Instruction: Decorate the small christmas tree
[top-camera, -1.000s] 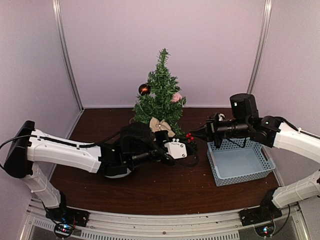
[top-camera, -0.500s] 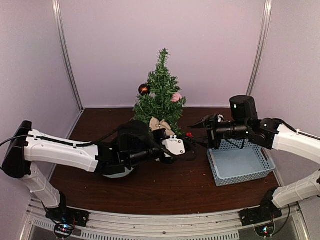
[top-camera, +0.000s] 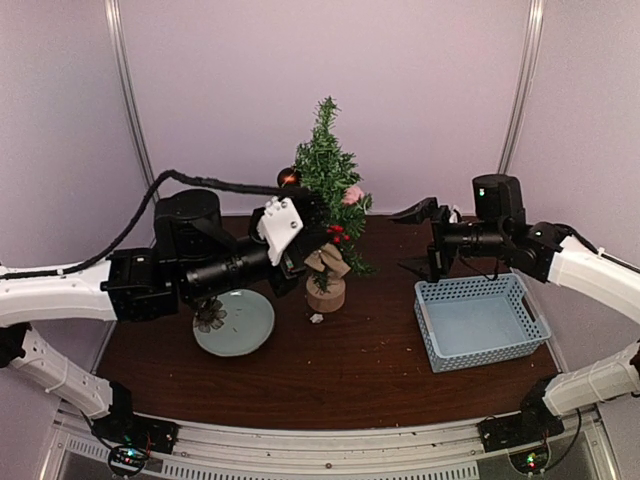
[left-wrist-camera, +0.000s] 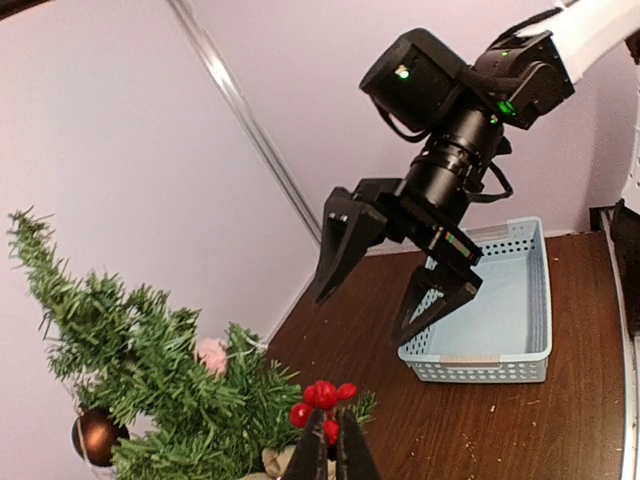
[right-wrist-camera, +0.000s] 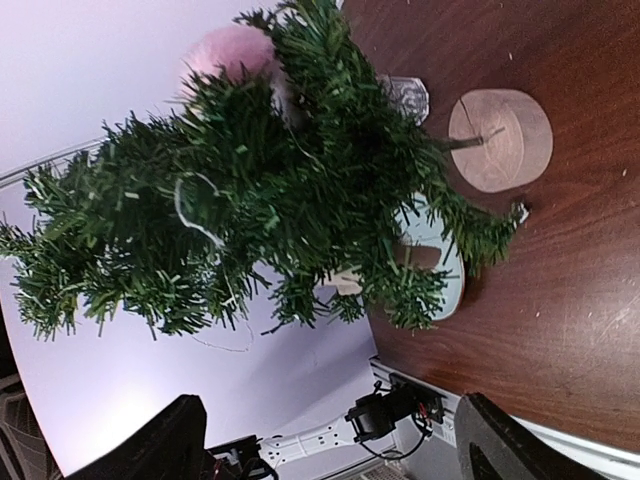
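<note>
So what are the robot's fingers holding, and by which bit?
The left arm's fingers pinch a small sprig of shiny red berries by its lower end, under the berries. The right arm's fingers are open, empty.

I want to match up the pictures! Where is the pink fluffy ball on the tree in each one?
Top external: pink fluffy ball just right of middle, on the tree's right side.
Left wrist: bottom left, left of the red berries.
Right wrist: near the top edge, left of middle; the tree looks sideways.
Shared landmark: the small christmas tree, ball on its branches in all three.
</note>
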